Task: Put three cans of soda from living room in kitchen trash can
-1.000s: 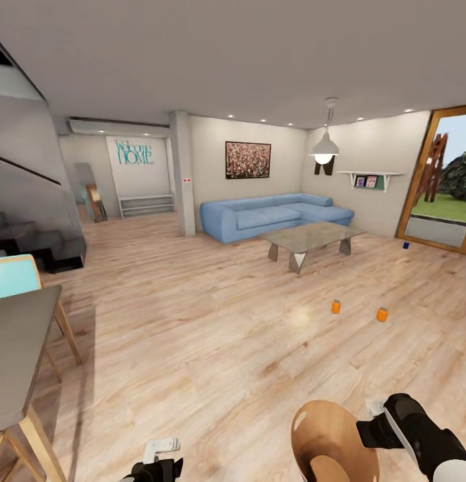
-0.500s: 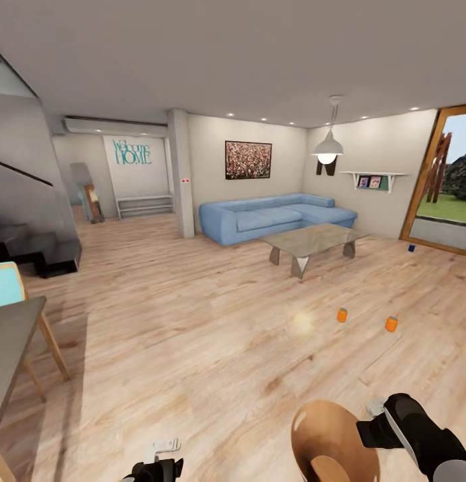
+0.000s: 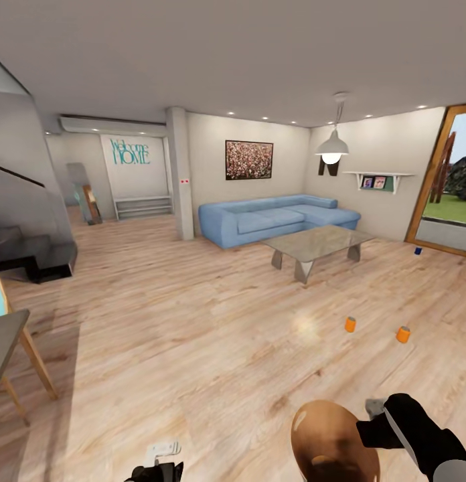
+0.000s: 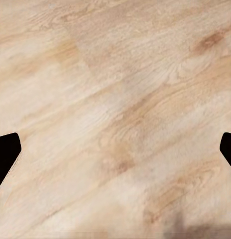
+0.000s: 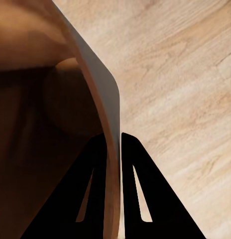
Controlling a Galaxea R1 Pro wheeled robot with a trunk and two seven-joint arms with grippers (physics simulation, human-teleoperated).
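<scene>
Two orange soda cans [image 3: 350, 324] [image 3: 403, 334] stand on the living room's wood floor, ahead and to my right. The dark blue can [image 3: 418, 251] stands farther off, by the glass door. My right gripper [image 3: 370, 422] is shut on the rim of the trash can [image 3: 333, 442], whose copper-brown inside faces the head camera. In the right wrist view both black fingers [image 5: 95, 179] pinch the pale rim, with the brown inner wall of the trash can [image 5: 46, 99] beside them. My left gripper [image 3: 159, 462] hangs low and open, holding nothing. The left wrist view shows that gripper [image 4: 115, 152] above bare floor.
A blue corner sofa [image 3: 273, 217] and a glass coffee table [image 3: 317, 244] stand beyond the cans. Dark stairs [image 3: 32, 254] rise at the left. A table edge and a wooden chair leg [image 3: 25, 348] sit at the near left. A pillar [image 3: 183, 174] stands mid-room.
The whole view has shifted as the camera moved forward: the cans look nearer and the left-hand table has slid mostly out of frame. Both grippers hold the same pose.
</scene>
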